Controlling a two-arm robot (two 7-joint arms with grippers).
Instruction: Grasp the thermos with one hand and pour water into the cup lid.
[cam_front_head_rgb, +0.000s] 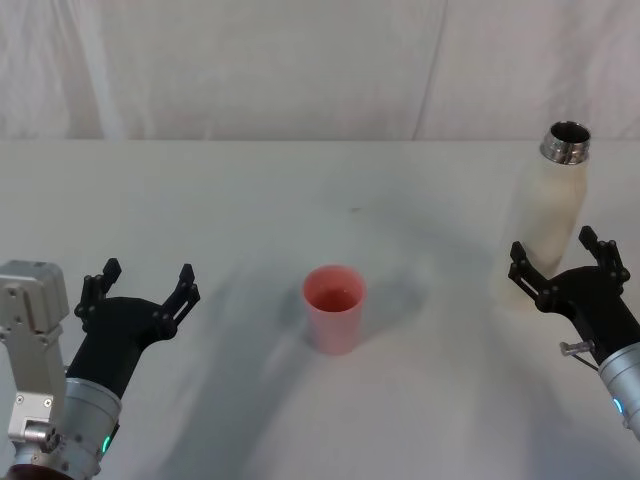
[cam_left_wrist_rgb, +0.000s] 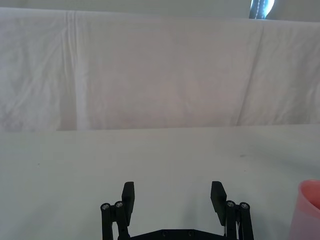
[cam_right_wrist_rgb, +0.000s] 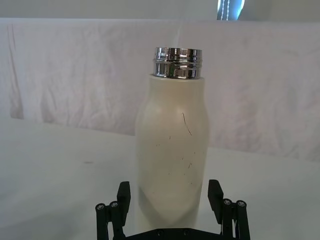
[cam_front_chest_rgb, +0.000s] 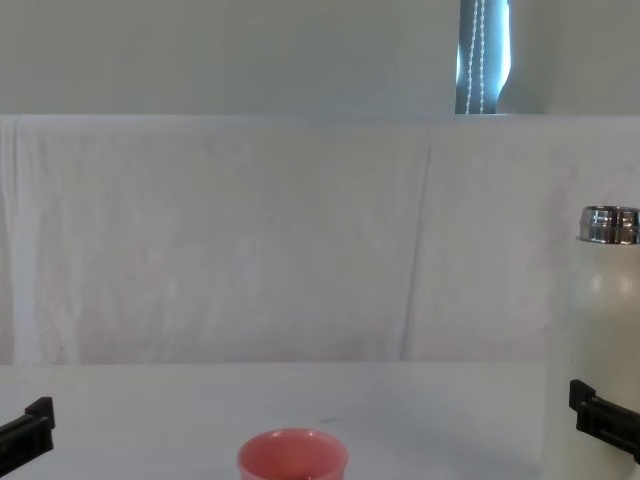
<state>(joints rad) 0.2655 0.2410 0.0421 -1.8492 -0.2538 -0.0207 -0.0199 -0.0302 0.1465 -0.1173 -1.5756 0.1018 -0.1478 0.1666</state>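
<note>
- A white cloth-covered table (cam_front_head_rgb: 300, 200) stood before a draped white backdrop (cam_front_chest_rgb: 250, 240)
- The right gripper (cam_right_wrist_rgb: 172, 200) spread wide, its jaws flanking the upright cream-white, steel-necked thermos (cam_right_wrist_rgb: 172, 150) without gripping
- The left gripper (cam_front_head_rgb: 140, 290) was wide open, holding nothing, the small pink cup lid (cam_front_head_rgb: 333, 308) well off to its side

cup lid (cam_front_head_rgb: 334, 307) centre of table (cam_front_head_rgb: 250, 200), thermos (cam_front_head_rgb: 548, 218) far right

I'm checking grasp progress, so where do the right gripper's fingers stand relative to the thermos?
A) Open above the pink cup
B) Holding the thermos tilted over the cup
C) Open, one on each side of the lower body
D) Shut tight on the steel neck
C: the right gripper is open, its fingers flanking the lower body of the upright thermos.
</note>
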